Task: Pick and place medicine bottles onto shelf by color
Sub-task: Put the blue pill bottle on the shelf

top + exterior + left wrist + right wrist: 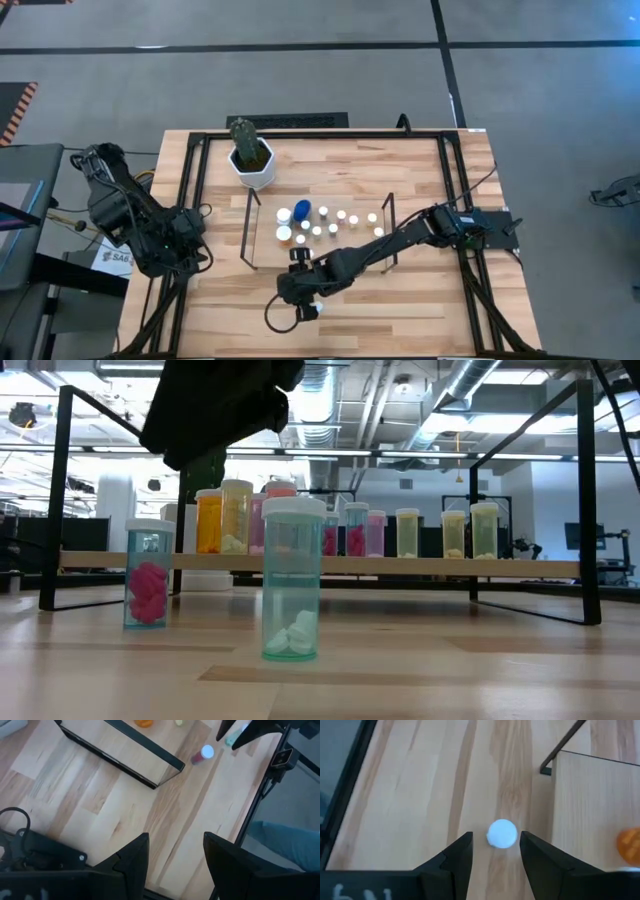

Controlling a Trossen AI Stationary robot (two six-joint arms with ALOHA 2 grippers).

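Light-wood plank tabletop [420, 180] with black metal frame; green cactus in a white hexagonal pot [252, 160] at its far edge; grey floor [300, 70] beyond.

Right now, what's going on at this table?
The right gripper hangs over a white-capped bottle on the table in front of the shelf, jaws open either side of its cap, not gripping. A pink-filled bottle also stands off the shelf. The left gripper waits open at the table's left edge.

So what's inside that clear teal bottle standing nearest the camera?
The teal bottle holds a few white pills piled at its bottom; the rest looks empty. Its white cap hides nothing.
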